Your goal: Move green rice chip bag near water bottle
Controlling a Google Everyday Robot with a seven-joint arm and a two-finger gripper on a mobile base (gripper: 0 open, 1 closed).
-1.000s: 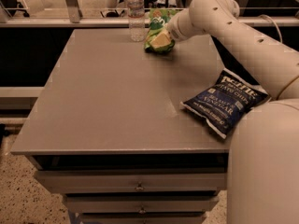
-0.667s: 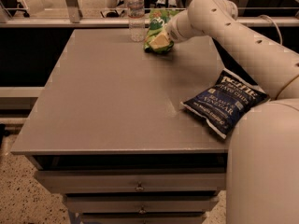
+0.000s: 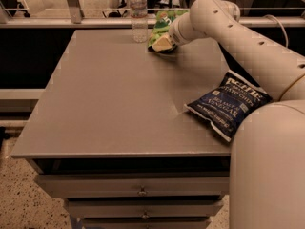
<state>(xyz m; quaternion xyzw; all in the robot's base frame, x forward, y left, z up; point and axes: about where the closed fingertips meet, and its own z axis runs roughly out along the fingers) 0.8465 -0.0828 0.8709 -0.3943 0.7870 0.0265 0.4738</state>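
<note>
The green rice chip bag (image 3: 165,19) is at the far edge of the grey table (image 3: 105,94), just right of the clear water bottle (image 3: 139,17), which stands upright. My gripper (image 3: 161,43) reaches in from the right on the white arm and is shut on the bag's lower end. It holds the bag tilted up at the table's back. The bag and the bottle are a small gap apart.
A dark blue potato chip bag (image 3: 228,105) lies at the table's right edge, beside my white arm. Drawers (image 3: 142,191) sit under the tabletop. A metal rail (image 3: 71,8) runs behind the table.
</note>
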